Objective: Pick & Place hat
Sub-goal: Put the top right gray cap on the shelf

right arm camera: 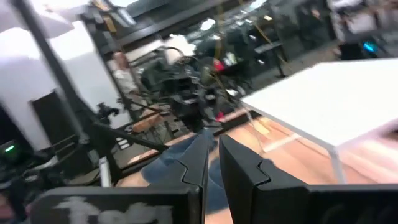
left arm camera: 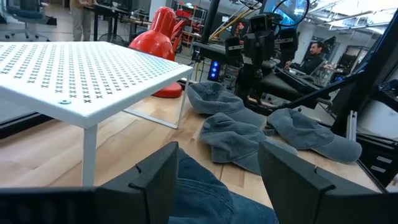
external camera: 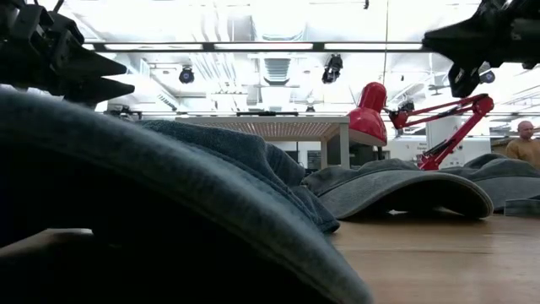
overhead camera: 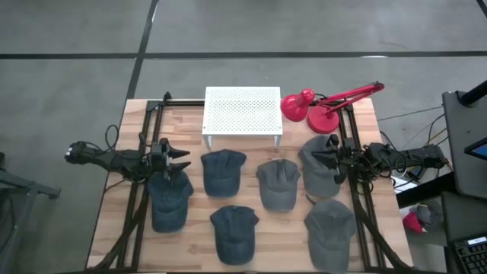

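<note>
Several caps lie crown-up on the wooden table: three blue ones, at the left [overhead camera: 168,202], the middle [overhead camera: 223,170] and the near middle [overhead camera: 233,228], and three grey ones, at the middle [overhead camera: 278,183], the right [overhead camera: 318,164] and the near right [overhead camera: 331,227]. My left gripper [overhead camera: 181,159] is open and empty. It hovers between the left and middle blue caps, and blue cloth [left arm camera: 208,196] shows under its fingers. My right gripper [overhead camera: 326,160] is shut and empty. It hangs above the right grey cap, clear of the table in the low view [external camera: 460,42].
A white perforated rack [overhead camera: 242,111] stands on legs at the far middle of the table. A red desk lamp [overhead camera: 319,108] stands at the far right. Black rails [overhead camera: 141,152] run along both sides of the table. A person [external camera: 527,139] sits in the room beyond the table.
</note>
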### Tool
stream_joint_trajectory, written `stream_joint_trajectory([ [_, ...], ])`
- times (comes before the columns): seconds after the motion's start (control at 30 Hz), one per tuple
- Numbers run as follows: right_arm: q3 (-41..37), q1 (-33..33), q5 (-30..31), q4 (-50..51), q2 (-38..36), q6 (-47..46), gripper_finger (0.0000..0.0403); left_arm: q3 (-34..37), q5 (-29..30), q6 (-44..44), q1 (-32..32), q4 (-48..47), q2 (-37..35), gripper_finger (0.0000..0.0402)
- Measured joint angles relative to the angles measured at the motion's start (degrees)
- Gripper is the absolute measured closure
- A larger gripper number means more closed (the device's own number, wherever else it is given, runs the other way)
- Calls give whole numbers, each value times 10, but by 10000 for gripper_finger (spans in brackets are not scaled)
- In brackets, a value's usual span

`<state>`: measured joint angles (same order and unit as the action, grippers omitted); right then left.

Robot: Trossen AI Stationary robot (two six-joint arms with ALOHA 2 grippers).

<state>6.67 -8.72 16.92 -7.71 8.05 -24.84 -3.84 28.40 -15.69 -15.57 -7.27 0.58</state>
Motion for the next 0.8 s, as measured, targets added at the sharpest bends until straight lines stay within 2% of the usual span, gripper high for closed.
stream_joint_trajectory([
  [0.17,75,0,2,119,66,-49,364,0,0,-11,0,0,0,179],
  [0.33,217,0,2,392,179,-118,364,0,0,-12,0,0,0,179],
  [0.53,375,0,2,703,311,-261,364,0,0,-13,0,1,0,179],
  [0.67,435,0,-2,805,373,-310,363,0,0,-14,0,2,0,179],
  [0.8,460,0,-3,826,411,-327,346,0,0,-14,0,2,0,179],
])
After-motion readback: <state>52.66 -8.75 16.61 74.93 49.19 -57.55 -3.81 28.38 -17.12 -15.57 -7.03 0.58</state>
